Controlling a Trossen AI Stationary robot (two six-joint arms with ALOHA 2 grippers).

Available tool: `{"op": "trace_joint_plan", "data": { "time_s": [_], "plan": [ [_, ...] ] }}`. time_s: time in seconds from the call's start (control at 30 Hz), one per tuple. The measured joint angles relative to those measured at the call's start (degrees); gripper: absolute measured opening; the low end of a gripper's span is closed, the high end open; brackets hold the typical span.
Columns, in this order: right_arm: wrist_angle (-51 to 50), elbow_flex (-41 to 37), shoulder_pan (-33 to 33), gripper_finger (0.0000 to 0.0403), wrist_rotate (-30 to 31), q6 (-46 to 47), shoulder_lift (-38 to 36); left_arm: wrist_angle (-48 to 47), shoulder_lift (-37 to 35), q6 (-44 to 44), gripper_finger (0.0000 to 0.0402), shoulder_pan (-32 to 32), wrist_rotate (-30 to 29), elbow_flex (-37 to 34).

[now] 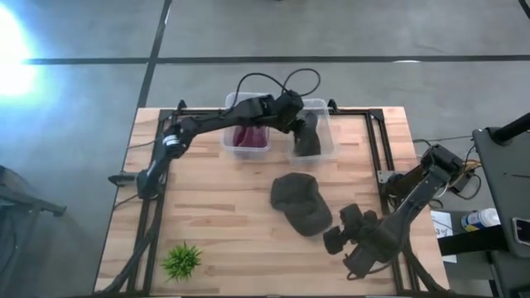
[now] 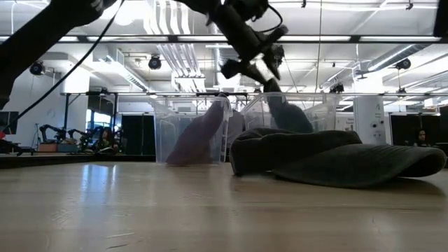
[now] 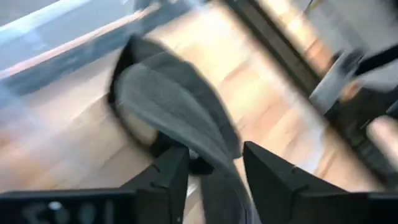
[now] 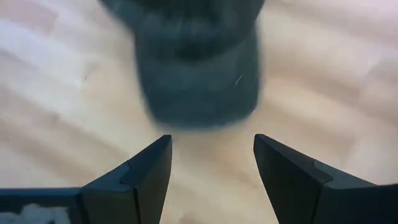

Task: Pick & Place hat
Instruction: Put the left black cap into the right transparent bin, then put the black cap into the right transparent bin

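My left gripper (image 1: 298,122) reaches over the right of two clear bins (image 1: 329,124) at the table's far edge and is opening to let go of a dark grey hat (image 1: 308,141). That hat hangs down into the bin (image 2: 288,115). A second dark grey cap (image 1: 296,201) lies flat on the middle of the table, brim toward the near right. My right gripper (image 1: 341,225) is open just off that brim, which lies ahead of its fingers in the right wrist view (image 4: 199,68); it touches nothing. My left gripper is letting go of the grey hat, with a band of its cloth (image 3: 217,177) still between the two fingers (image 3: 171,174); how many layers, I cannot tell. The fingers come from above, slanting down. The hat hangs below them (image 3: 168,99) inside the right bin.
The left clear bin (image 1: 230,124) holds a maroon hat (image 1: 250,136), which leans on the bin wall (image 2: 199,136). A small green plant (image 1: 182,261) sits at the near left corner. Black frame rails (image 1: 377,149) run along the table's sides. Bare wood lies left of the cap.
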Motion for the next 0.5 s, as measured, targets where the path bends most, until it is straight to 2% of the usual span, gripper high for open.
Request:
{"op": "trace_joint_plan", "data": {
  "time_s": [0.13, 0.23, 0.37, 0.5],
  "plan": [
    [21.3, -8.9, 1.0, 0.0224, -1.2, 4.7, -1.8, -7.4, -3.7, 8.4, 0.0173, -1.2, -0.5, -0.5],
    [33.7, -14.4, 1.4, 0.0224, -1.2, 8.1, -1.2, -7.8, -9.1, 16.1, 0.0177, -4.6, -0.1, -2.2],
    [36.4, -16.9, 2.0, 0.0224, -1.4, 14.1, 1.4, -6.8, -16.3, 20.0, 0.0178, -9.2, -2.2, -7.3],
    [36.6, -16.9, 1.9, 0.0224, -0.2, 14.7, 3.5, -5.1, -23.1, 19.1, 0.0178, -13.3, -4.8, -15.1]
  ]
}}
